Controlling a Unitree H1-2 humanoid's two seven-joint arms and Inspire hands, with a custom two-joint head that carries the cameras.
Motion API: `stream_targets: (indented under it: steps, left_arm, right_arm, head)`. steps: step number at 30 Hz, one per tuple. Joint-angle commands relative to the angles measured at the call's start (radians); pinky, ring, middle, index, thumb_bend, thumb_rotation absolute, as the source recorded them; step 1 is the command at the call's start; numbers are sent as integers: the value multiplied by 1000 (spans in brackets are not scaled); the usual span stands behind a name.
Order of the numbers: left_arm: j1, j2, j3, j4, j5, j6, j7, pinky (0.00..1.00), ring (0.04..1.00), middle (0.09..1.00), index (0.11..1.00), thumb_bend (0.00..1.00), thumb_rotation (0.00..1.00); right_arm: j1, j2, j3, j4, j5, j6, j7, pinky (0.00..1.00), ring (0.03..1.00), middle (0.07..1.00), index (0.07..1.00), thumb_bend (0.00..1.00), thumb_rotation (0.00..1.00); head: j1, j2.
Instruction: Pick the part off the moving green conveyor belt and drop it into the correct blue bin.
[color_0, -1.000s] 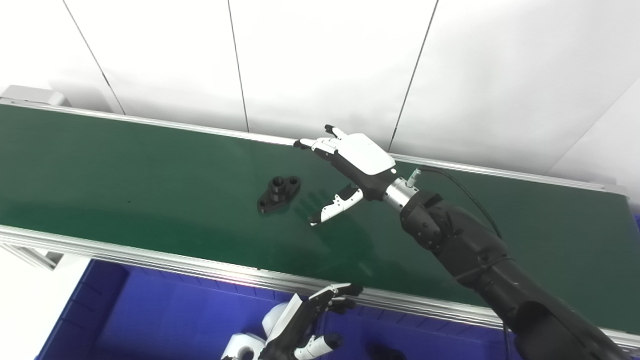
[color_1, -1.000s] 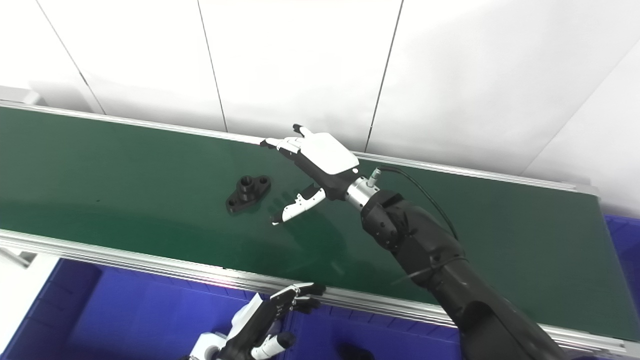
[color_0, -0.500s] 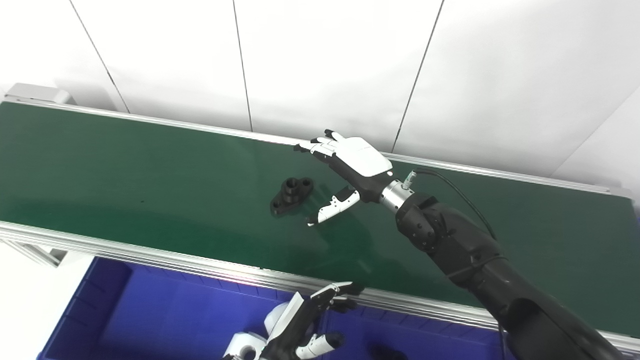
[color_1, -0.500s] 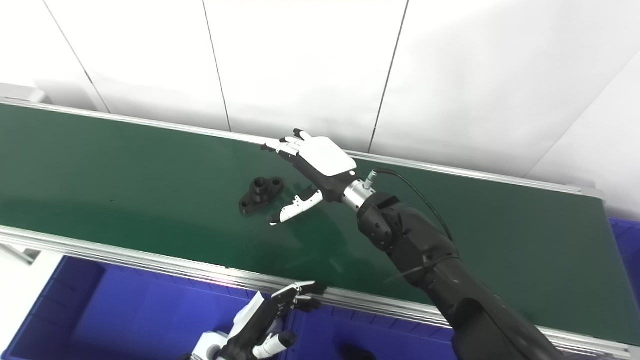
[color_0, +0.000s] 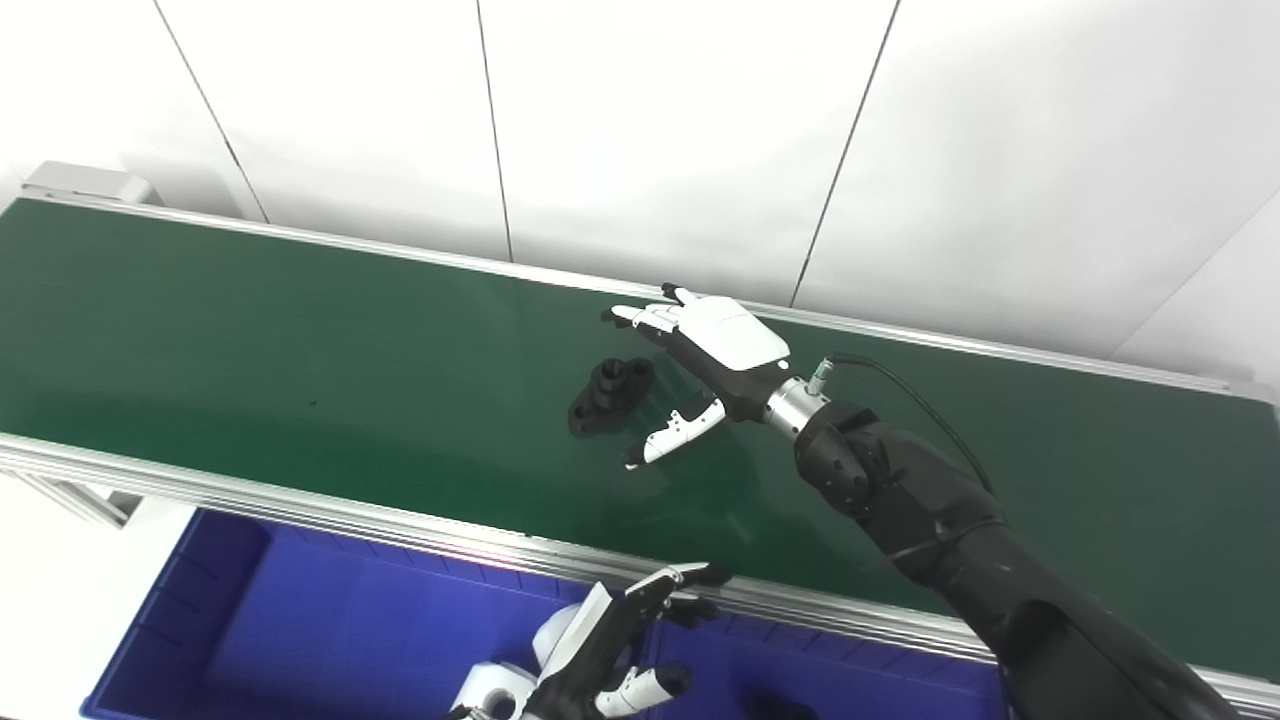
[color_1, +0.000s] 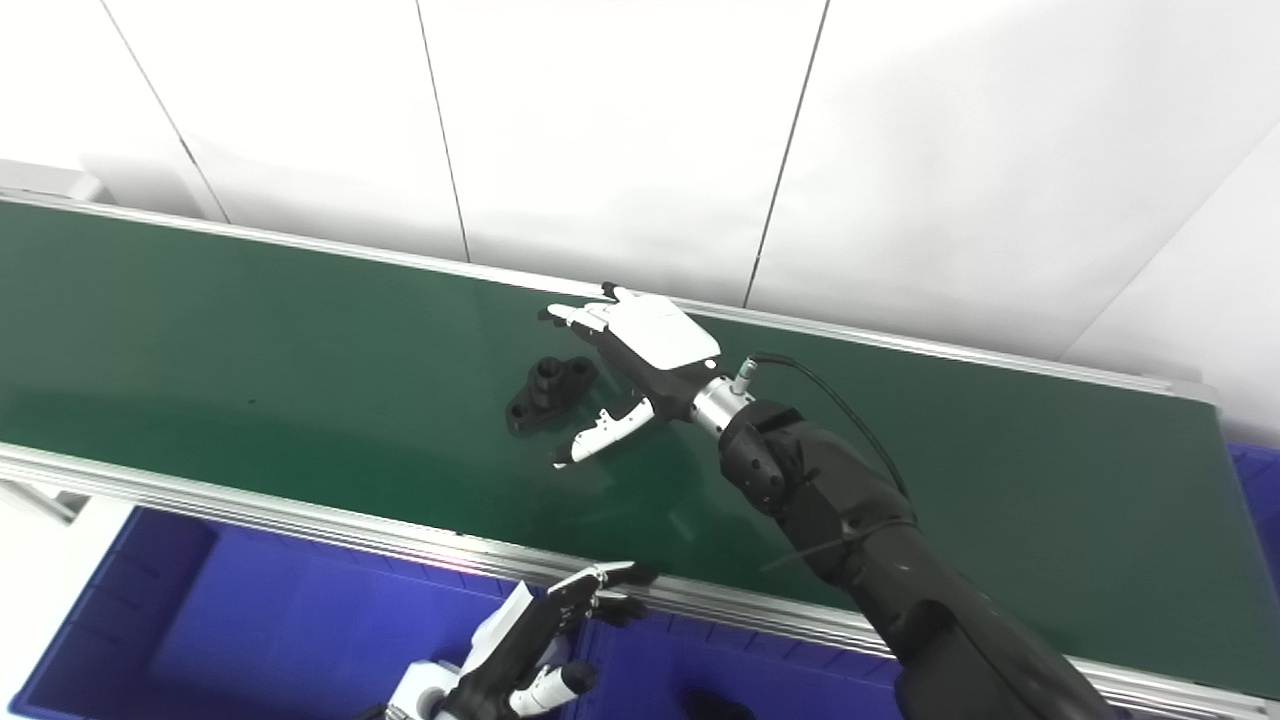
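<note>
A black flanged part (color_0: 611, 395) with a raised collar lies on the green conveyor belt (color_0: 250, 340). My right hand (color_0: 700, 360) is open over the belt just right of the part, its fingers (color_0: 645, 316) reaching past the part's far side and the thumb on its near side; the part sits between them, no contact seen. It also shows in the right eye view (color_1: 548, 390). My left hand (color_0: 610, 655) is open and empty, low over the blue bin (color_0: 300, 630) in front of the belt.
The belt's aluminium front rail (color_0: 330, 515) runs between belt and bins. A second blue bin (color_0: 830, 680) lies to the right and holds a dark piece (color_0: 775, 708). A white panelled wall (color_0: 650, 130) stands behind the belt.
The part has ridden the belt to the right, closing on my right hand. The right hand has lowered toward the belt. The camera has shifted; the left hand stays put.
</note>
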Motion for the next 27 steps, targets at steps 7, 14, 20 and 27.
stream_targets:
  steps: [7,14,20,27]
  left_arm:
    - [26,-169,-113,-20,54,-12,31,689,826,833,787,945,1000]
    - [25,-170,-115,-18,57,-4,31,695,831,840,791,948,1000]
    - [27,-171,-118,-26,60,8,29,692,832,842,792,952,1000]
    - [32,-174,-121,-33,58,12,28,695,832,841,793,941,1000]
  right_arm:
    - [-71,52,-14,64,16,-25,-39,999,857,843,909,948,554]
    - [-77,66,-16,96,16,-25,-43,1000,857,844,904,939,538]
    - [-79,69,-20,110,17,-25,-33,1000,853,841,904,927,532]
    - [-76,79,-43,138,6,-25,-44,779,686,731,870,797,278]
  head:
    - [12,1]
    - [15,1]
    - [17,3]
    - [20,9]
